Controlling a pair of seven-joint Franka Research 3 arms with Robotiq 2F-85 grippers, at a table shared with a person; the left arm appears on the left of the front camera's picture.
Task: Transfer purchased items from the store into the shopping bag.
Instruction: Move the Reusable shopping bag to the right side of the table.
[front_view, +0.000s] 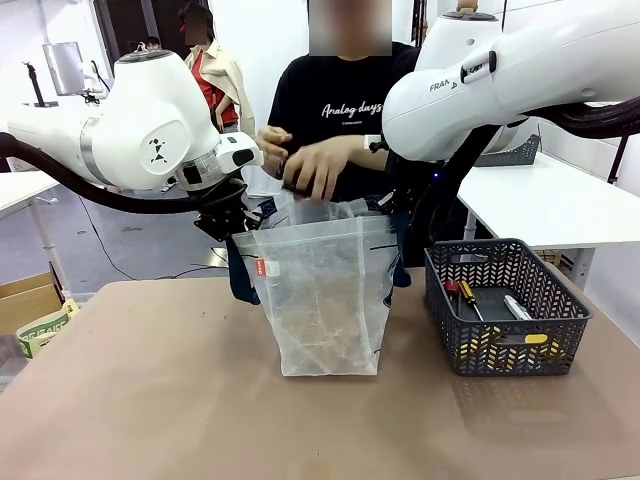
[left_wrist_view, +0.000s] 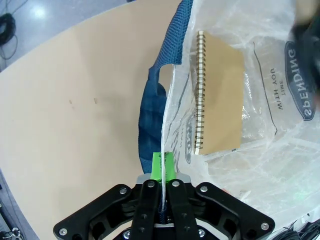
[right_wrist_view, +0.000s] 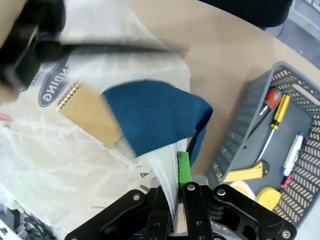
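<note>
Noted left fingers (left_wrist_view: 167, 167) clenched on one rim of the shopping bag (front_view: 320, 300), bag upright at mid tabletop (front_view: 150, 400) with a tan spiral notebook (left_wrist_view: 220, 95) inside. Observed person's hands (front_view: 310, 170) just over the bag mouth. Found right fingers (right_wrist_view: 184, 170) clenched on the opposite rim, with the basket (front_view: 505, 310) at right, near the bag, holding screwdrivers (right_wrist_view: 280, 107) and yellow pieces (right_wrist_view: 247, 172).

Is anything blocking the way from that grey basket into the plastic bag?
Nothing solid. The left robot hand and right robot hand pinch the rim of the translucent white plastic bag, holding it open beside the dark grey lattice basket. Only the person's hands hover above its mouth.
</note>
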